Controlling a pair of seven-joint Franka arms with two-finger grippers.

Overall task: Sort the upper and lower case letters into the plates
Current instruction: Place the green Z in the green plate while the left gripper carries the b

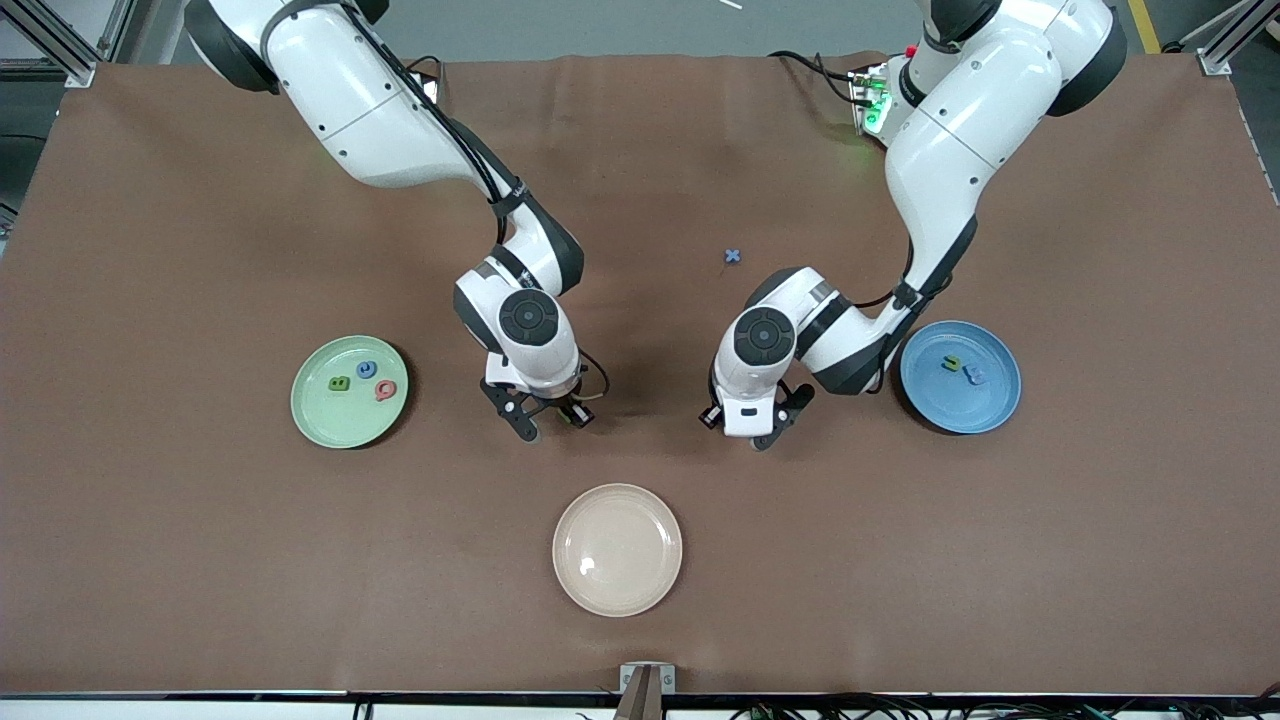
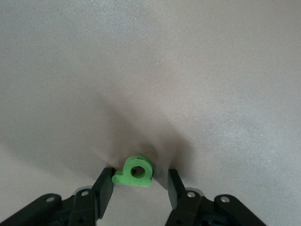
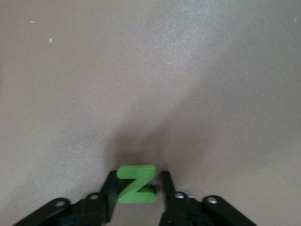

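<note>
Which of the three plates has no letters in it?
The cream-beige plate, nearest the front camera. The mint green plate holds three letters and the blue plate holds two.

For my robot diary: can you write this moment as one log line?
left gripper: closing around green letter | right gripper: closing around green Z | both at table middle

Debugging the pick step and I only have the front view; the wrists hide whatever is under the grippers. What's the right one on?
Observer: In its wrist view the right gripper is closing around a green Z, fingers on both sides.
Operator: And the left?
Observer: The left gripper straddles a green letter with a round hole, lying on the cloth; a gap shows at one finger, so no grip there.
</note>
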